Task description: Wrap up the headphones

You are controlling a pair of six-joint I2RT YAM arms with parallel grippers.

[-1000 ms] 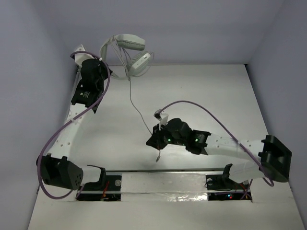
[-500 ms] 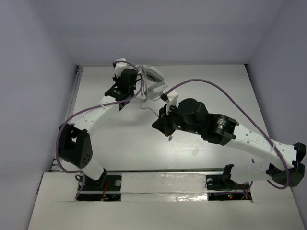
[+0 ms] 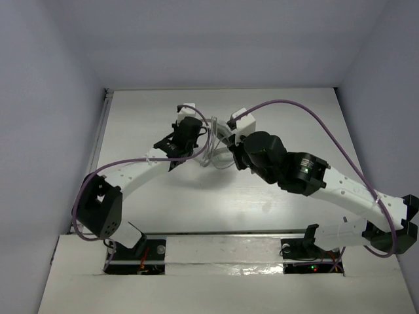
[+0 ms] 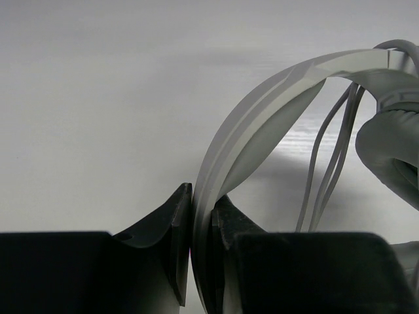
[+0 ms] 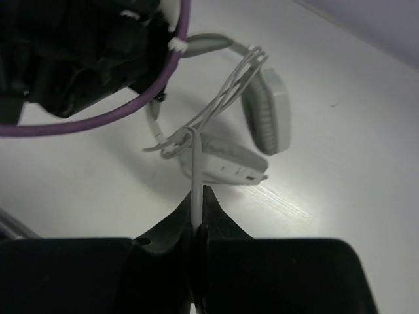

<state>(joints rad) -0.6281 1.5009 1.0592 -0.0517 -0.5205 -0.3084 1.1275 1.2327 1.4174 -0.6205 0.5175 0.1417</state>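
Overall: white headphones (image 3: pixel 216 145) sit between the two grippers, above the middle of the white table (image 3: pixel 163 196); I cannot tell whether they rest on it or hang just over it.
Left gripper (image 4: pixel 200 219): jaws narrowed to a slit and clamped on the headband (image 4: pixel 262 111), one dark finger on each flat face of the band.
Headband: pale grey and ribbed along its outer edge; in the left wrist view it arcs up from the fingers and away to the right.
Right gripper (image 5: pixel 196 219): jaws pressed almost together, pinching a single strand of the thin grey cable (image 5: pixel 194 173) that rises straight up out of the fingertips.
Cable: above the pinch it joins several loose loops, which cross the headband and run between the two earcups; in the left wrist view the strands hang side by side under the band.
Upper earcup (image 5: pixel 267 118): oval, its padded rim turned towards the right wrist camera.
Lower earcup (image 5: pixel 226 163): lying on its side just beyond the right fingertips, touching the cable loops.
Writing: a few small dark marks on the lower earcup's side, too small to read.
Purple robot cable (image 5: pixel 98 121): thick, curving across the upper left of the right wrist view, in front of the left arm's dark wrist.
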